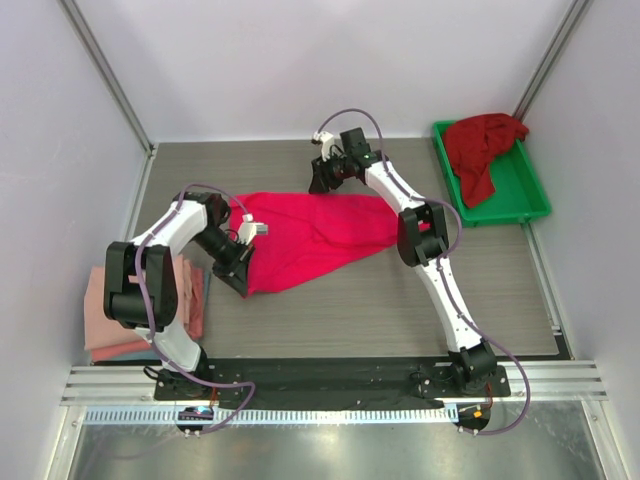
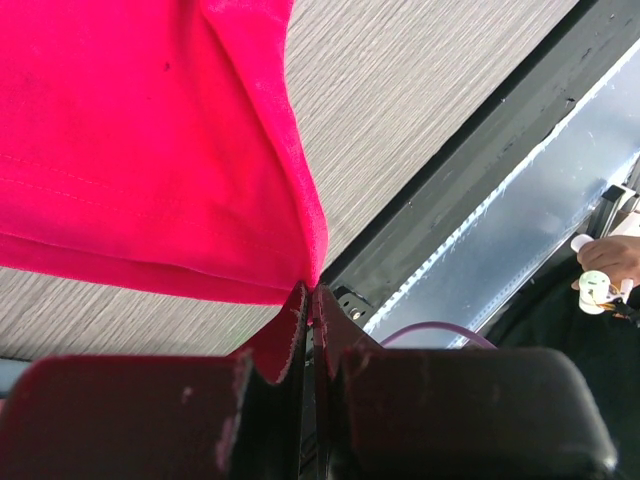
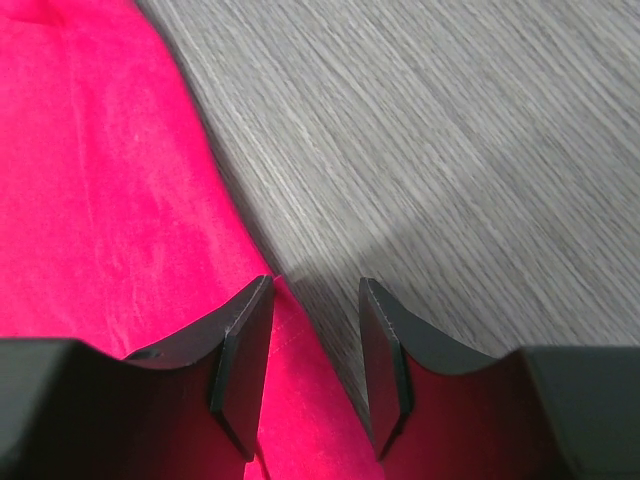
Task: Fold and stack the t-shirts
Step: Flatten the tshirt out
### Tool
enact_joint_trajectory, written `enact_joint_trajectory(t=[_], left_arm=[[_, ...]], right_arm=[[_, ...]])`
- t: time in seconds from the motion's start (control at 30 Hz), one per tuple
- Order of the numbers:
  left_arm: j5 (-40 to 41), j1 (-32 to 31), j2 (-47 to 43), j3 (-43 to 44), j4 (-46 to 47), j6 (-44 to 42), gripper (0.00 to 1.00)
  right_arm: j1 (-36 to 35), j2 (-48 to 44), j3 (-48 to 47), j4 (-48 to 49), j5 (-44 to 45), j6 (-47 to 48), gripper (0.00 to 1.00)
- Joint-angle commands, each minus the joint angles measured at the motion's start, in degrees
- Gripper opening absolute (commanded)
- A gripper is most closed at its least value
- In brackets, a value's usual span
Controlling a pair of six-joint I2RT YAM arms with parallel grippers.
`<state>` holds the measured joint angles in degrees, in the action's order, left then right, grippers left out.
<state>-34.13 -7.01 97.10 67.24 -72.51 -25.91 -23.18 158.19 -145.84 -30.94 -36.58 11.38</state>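
On the table [image 1: 400, 310], left hand [image 2: 311, 300] pinches pinkish-red shirt [image 2: 130, 150].

The tabletop [image 1: 380, 310] is grey with a fine wood grain. In its middle lies a bright pinkish-red t-shirt [image 1: 310, 235], spread out flat but with some wrinkles. At the left edge lies a stack of pale salmon-pink shirts [image 1: 105, 310], folded into rectangles. A green tray [image 1: 515, 188] stands at the far right corner.
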Motion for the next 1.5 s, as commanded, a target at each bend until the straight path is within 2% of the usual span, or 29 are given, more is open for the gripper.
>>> enact_joint_trajectory(t=[0.0, 0.23, 0.43, 0.53, 0.63, 0.67, 0.9, 1.0, 1.07, 1.13, 1.2, 1.23, 1.27, 1.37, 1.4, 1.47], left_arm=[[-1.20, -0.11, 0.19, 1.22, 0.09, -0.02, 0.03], [-1.47, -0.11, 1.07, 1.40, 0.79, 0.07, 0.04], [-1.55, -0.03, 2.13, 2.10, 0.97, 0.16, 0.04], [-1.82, -0.11, 2.65, 2.28, 1.05, 0.25, 0.05], [-1.73, -0.20, 2.92, 2.45, 0.97, 0.16, 0.05], [-1.64, -0.20, 3.01, 2.54, 0.97, 0.16, 0.05], [1.34, -0.03, 2.74, 5.96, 0.53, 0.16, 0.04], [3.80, -0.03, 3.70, 12.81, -1.92, -1.24, 0.04], [5.03, -0.03, 4.50, 20.01, -4.29, -2.47, 0.03], [6.61, -0.11, 6.43, 25.63, -5.97, -3.18, 0.03], [8.28, -0.03, 8.71, 34.77, -8.33, -3.01, 0.01], [8.90, 0.23, 9.59, 37.58, -9.04, -2.74, 0.01], [9.34, 0.41, 10.21, 44.57, -10.18, -2.13, 0.00], [11.27, 1.55, 12.23, 54.63, -11.86, -1.07, 0.00], [11.89, 1.90, 12.58, 61.10, -12.30, -0.81, 0.00], [14.08, 2.61, 12.24, 66.15, -12.65, -0.28, 0.00]], right_arm=[[-0.02, -1.74, 1.17, 0.18, -2.97, -1.71, 0.45], [-0.02, -2.97, 2.31, -0.09, -3.85, -1.71, 0.44], [0.06, -3.33, 2.93, -0.88, -3.77, -1.27, 0.36], [-0.02, -3.41, 2.93, -0.97, -3.59, -1.09, 0.26], [0.15, -3.68, 3.02, -1.23, -3.50, -0.92, 0.12], [0.33, -3.85, 2.93, -1.14, -3.41, -0.83, 0.03], [2.69, -10.87, 3.02, -1.32, -2.19, 0.05, 0.01], [3.84, -18.58, 3.72, -1.41, -0.17, 3.46, 0.01], [4.19, -23.52, 7.49, -1.06, 2.37, 10.02, 0.01], [4.19, -30.90, 11.71, -0.27, 4.58, 13.92, 0.01], [4.19, -36.69, 13.91, 0.00, 7.99, 16.82, 0.01], [4.28, -38.64, 14.35, 0.09, 9.23, 17.27, 0.01], [4.28, -40.05, 14.79, 0.09, 10.81, 17.62, 0.01], [4.20, -46.11, 16.90, 1.14, 17.58, 17.54, 0.01], [4.19, -48.22, 19.08, 1.84, 19.16, 17.54, 0.01], [3.85, -53.48, 21.38, 3.42, 23.64, 19.55, 0.01]])
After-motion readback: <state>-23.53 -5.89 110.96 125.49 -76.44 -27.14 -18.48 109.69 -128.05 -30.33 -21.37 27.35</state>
